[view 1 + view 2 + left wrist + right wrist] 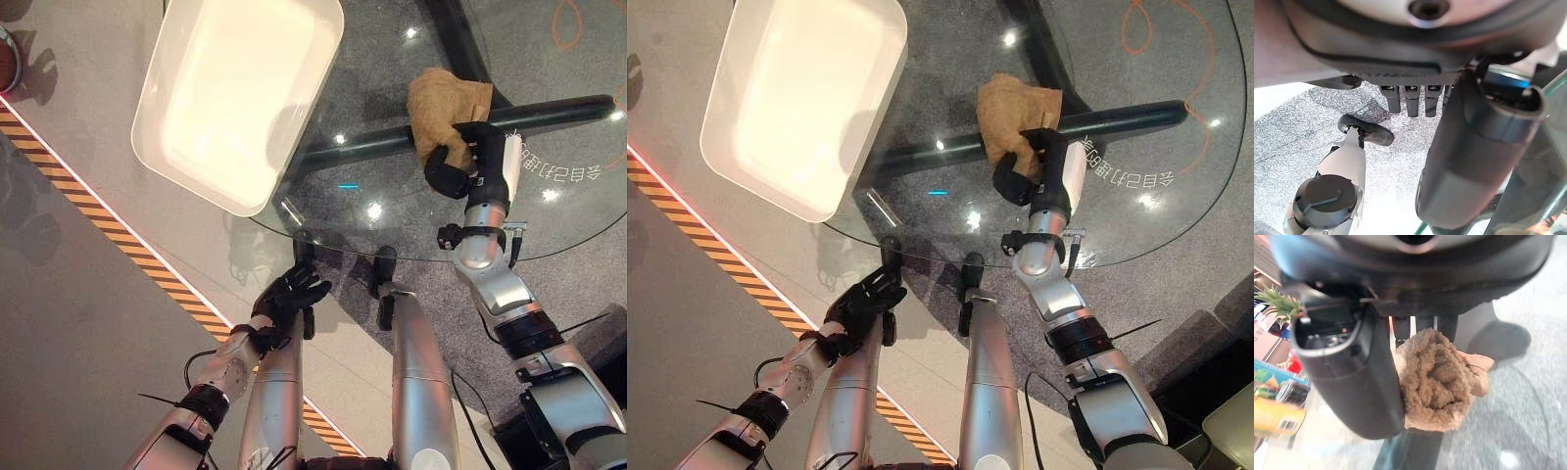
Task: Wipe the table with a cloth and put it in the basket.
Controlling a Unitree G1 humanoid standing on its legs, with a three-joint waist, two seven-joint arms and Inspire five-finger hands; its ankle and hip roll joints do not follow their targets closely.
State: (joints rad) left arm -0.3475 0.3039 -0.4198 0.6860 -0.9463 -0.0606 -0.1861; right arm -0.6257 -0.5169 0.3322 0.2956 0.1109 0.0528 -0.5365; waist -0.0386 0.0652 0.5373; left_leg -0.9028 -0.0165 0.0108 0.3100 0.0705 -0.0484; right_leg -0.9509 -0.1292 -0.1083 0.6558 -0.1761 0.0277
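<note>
Left hand (289, 294) idles open below the table's (568, 211) near edge, right hand (468, 157) clamps the cloth (443, 106) mid-table (bunched, so it may wipe poorly or slip before reaching the basket (176, 157)).

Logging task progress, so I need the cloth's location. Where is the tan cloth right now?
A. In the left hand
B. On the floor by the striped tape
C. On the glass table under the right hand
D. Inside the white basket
C: the right hand curls on the tan cloth on the glass table, apart from the white basket.
</note>
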